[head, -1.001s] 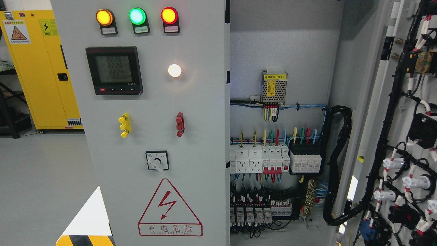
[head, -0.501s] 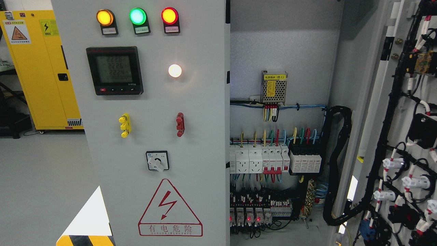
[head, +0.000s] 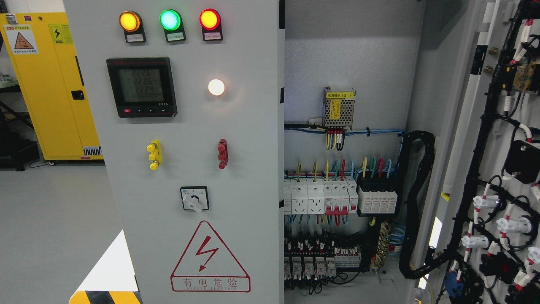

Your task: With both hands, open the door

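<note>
A grey electrical cabinet fills the head view. Its left door (head: 249, 190) is flat toward me and carries three lit lamps (head: 169, 20), a black meter (head: 141, 86), a white lamp (head: 216, 87), yellow (head: 154, 154) and red (head: 222, 153) handles, a rotary switch (head: 194, 198) and a red warning triangle (head: 209, 258). The right door (head: 476, 139) is swung wide open at the right, its wired inner face toward me. Between them the cabinet interior (head: 363, 55) shows breakers (head: 339, 196) and a power supply (head: 338, 107). Neither hand nor arm is in view.
A yellow safety cabinet (head: 46, 84) stands at the back left on the grey floor (head: 50, 228). A black cable bundle (head: 417, 202) loops from the interior to the open door. A black-and-yellow striped edge (head: 105, 297) shows at the bottom left.
Small red lights on the relays at the bottom of the interior were lit half a second ago and are off now. Nothing else has moved.
</note>
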{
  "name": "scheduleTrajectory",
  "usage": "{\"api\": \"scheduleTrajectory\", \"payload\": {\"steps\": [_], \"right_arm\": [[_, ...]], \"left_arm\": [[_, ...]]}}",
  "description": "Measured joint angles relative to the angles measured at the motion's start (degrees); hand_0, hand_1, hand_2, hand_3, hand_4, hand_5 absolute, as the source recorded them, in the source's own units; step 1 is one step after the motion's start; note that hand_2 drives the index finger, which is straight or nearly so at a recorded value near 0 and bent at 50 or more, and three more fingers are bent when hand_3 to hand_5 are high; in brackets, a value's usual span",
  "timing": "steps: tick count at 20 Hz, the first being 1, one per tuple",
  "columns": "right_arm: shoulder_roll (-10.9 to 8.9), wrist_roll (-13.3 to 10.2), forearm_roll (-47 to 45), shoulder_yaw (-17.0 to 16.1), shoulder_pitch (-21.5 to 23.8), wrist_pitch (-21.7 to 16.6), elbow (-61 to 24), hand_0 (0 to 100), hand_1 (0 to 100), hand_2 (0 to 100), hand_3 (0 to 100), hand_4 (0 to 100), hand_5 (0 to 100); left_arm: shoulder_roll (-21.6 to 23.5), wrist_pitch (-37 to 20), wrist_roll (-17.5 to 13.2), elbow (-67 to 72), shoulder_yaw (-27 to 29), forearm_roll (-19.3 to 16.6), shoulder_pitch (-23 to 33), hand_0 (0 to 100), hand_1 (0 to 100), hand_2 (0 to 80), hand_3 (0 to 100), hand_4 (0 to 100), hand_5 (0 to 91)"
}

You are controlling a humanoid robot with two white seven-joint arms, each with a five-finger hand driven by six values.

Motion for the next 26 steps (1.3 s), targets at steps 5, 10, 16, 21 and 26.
{"api": "scheduleTrajectory", "payload": {"steps": [5, 10, 16, 21, 26], "right_arm": [[-0.04, 0.0, 0.0, 0.0, 0.0, 0.0, 0.0, 21, 11, 0, 0, 0, 0], [-0.05, 0.0, -0.1, 0.0, -0.1, 0.0, 0.0, 21, 11, 0, 0, 0, 0], [-0.01, 0.0, 0.0, 0.0, -0.1, 0.0, -0.1, 21, 11, 0, 0, 0, 0], [-0.02, 0.0, 0.0, 0.2, -0.1, 0.0, -0.5, 21, 11, 0, 0, 0, 0], [-0.12, 0.0, -0.1, 1.2, 2.4, -0.2, -6.6, 21, 11, 0, 0, 0, 0]], "left_arm": [[-2.5, 6.6, 5.9, 11.9, 3.3, 0.0, -2.7, 17, 24, 0.0, 0, 0, 0.0], [-4.1, 12.4, 8.2, 19.7, 5.3, -0.1, -4.2, 22, 25, 0.0, 0, 0, 0.0], [-5.3, 14.1, 8.7, 25.5, 6.7, -0.4, -4.8, 25, 24, 0.0, 0, 0, 0.0], [-5.9, 14.3, 9.0, 28.4, 7.3, -2.2, -5.0, 27, 23, 0.0, 0, 0, 0.0], [-6.2, 14.3, 10.0, 30.4, 7.7, -3.7, -5.1, 28, 23, 0.0, 0, 0, 0.0]]}}
